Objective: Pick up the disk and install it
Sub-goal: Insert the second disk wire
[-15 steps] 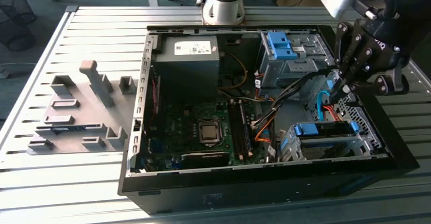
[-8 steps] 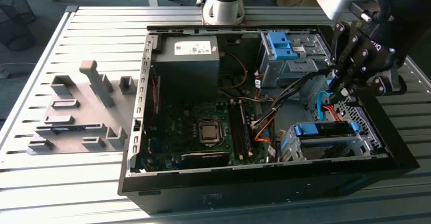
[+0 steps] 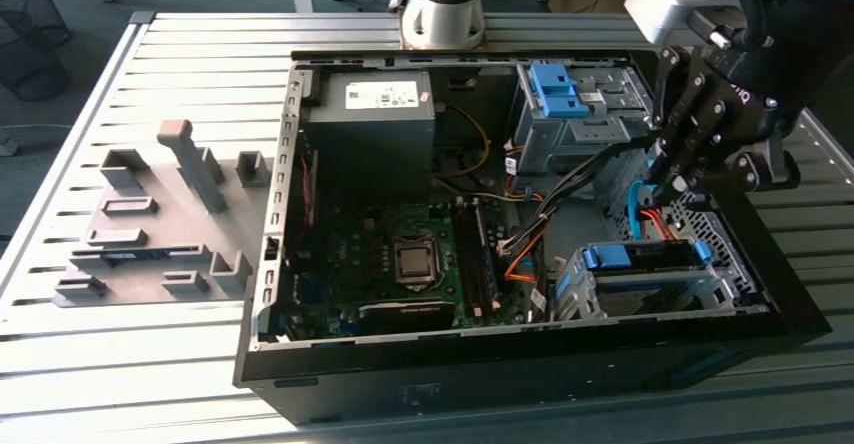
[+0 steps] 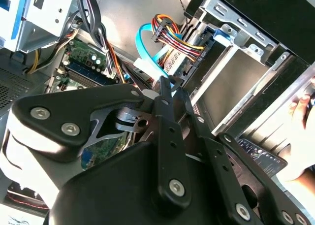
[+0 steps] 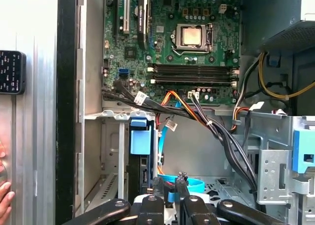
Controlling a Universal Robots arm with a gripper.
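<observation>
The black gripper (image 3: 657,189) hangs inside the open black computer case (image 3: 534,349), and its jaws are slightly open. A light blue cable (image 5: 194,184) loops just behind them. The one flat black disk with a blue plastic frame (image 3: 650,257) lies in the metal cage at the case's near corner on the exterior view's right. Its long axis runs along the near wall, label out of sight. One taller blue bracket (image 3: 554,89) stands at the far corner. A person's hand (image 4: 301,112) is cut off at the edge.
</observation>
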